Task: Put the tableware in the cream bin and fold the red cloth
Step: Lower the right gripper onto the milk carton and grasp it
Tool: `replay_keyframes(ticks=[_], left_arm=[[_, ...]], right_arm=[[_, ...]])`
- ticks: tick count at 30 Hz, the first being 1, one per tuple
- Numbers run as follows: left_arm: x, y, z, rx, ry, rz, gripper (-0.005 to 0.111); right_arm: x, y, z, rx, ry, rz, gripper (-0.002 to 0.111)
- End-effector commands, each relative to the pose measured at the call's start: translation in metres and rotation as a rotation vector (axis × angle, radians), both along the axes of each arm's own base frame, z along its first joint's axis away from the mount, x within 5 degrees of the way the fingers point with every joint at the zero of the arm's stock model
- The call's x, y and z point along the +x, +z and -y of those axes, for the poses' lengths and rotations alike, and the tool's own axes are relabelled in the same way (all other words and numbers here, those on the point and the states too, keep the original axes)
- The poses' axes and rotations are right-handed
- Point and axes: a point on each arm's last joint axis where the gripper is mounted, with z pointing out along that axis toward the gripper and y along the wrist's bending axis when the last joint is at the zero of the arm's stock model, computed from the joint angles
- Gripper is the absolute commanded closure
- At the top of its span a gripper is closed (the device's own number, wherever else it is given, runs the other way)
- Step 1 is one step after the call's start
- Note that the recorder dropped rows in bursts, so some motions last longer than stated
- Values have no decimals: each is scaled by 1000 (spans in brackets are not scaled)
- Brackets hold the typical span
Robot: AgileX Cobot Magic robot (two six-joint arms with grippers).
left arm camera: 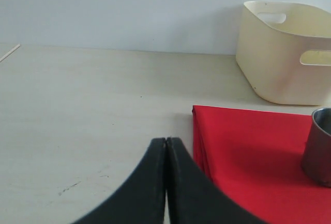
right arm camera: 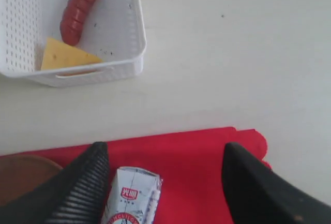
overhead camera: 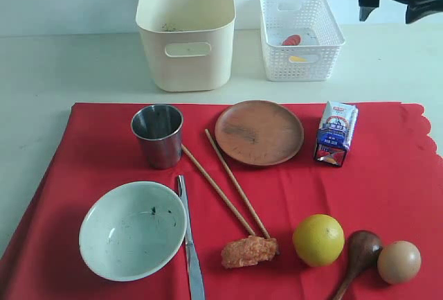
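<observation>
The red cloth (overhead camera: 387,189) is lying flat across the lower two thirds of the exterior view. It is carrying everything, so in my judgement it cannot be folded until it is cleared. The cream bin (overhead camera: 159,64) is standing off the cloth at upper centre, its mouth open and facing up, ready to take tableware. The white lattice basket (overhead camera: 301,70) is sitting to its right and holding a sausage (right arm camera: 77,12) and a cheese wedge (right arm camera: 64,57).

On the cloth:
- The pale bowl (overhead camera: 131,231) is resting at lower left.
- The brown plate (overhead camera: 259,132) is lying at centre.
- The steel cup (overhead camera: 159,137) is standing upright left of the plate.
- The two chopsticks (overhead camera: 237,183) are running diagonally between the cup and plate down to a meat piece (overhead camera: 248,251).
- The knife (overhead camera: 188,237) is lying just beside the bowl.
- The wooden spoon (overhead camera: 360,255) is lying at lower right between an orange (overhead camera: 318,239) and an egg (overhead camera: 399,262).

The right gripper (right arm camera: 164,149) is hovering with its fingers spread wide and holding nothing. It is framing a milk carton (right arm camera: 132,195), probably lining up for a grasp. The left gripper (left arm camera: 166,140) is pressed fully closed and gripping nothing. It is waiting over bare table beside the cloth's edge.
</observation>
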Motion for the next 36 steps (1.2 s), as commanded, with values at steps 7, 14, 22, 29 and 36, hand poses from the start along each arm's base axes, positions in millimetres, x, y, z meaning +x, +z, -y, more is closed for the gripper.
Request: replay_keyframes(ticks=[7, 14, 22, 29, 36], left_arm=[[0, 0, 0, -1, -7, 0, 106], [0, 0, 0, -1, -7, 0, 106], [0, 0, 0, -1, -7, 0, 106], [0, 0, 0, -1, -7, 0, 106], [0, 0, 0, -1, -7, 0, 106]], right_arm=[[-17, -38, -7, 124, -25, -77, 48], [-27, -59, -10, 169, -31, -117, 48], [-33, -70, -11, 186, -40, -141, 48], [-36, -70, -24, 176, 10, -138, 48], [-33, -91, -36, 154, 45, -195, 46]])
